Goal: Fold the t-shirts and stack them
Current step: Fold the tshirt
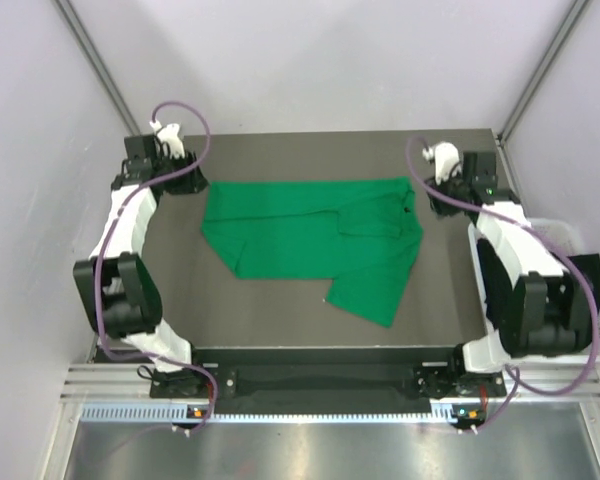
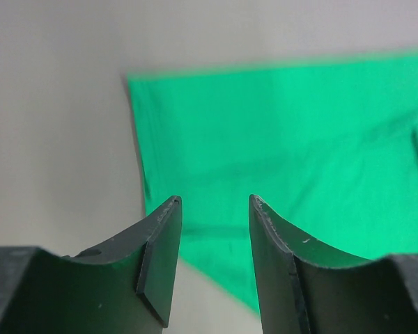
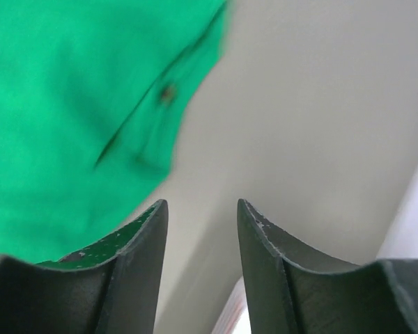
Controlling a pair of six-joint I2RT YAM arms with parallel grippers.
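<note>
On the dark grey table (image 1: 280,320): a bright green short-sleeved cloth t-shirt (image 1: 310,235) lies spread across the far half. It is partly doubled over itself, and one flap reaches toward the near right.
At the shirt's far left corner: my left gripper (image 2: 214,203) hangs just beside the cloth edge, over the corner and the bare table next to it.
Left jaws: parted to a middling gap with nothing between them; I see green cloth beyond the fingertips, not clamped.
At the shirt's far right edge: my right gripper (image 3: 200,205) hangs just off the cloth, with the green to its left and bare table under it.
Right jaws: apart and holding nothing.
Mark on the cloth: a small dark spot (image 3: 168,91) sits near a seam by the right edge; I cannot tell what it is.
Right of the table: a pale plastic bin (image 1: 568,230) stands behind my right arm.
</note>
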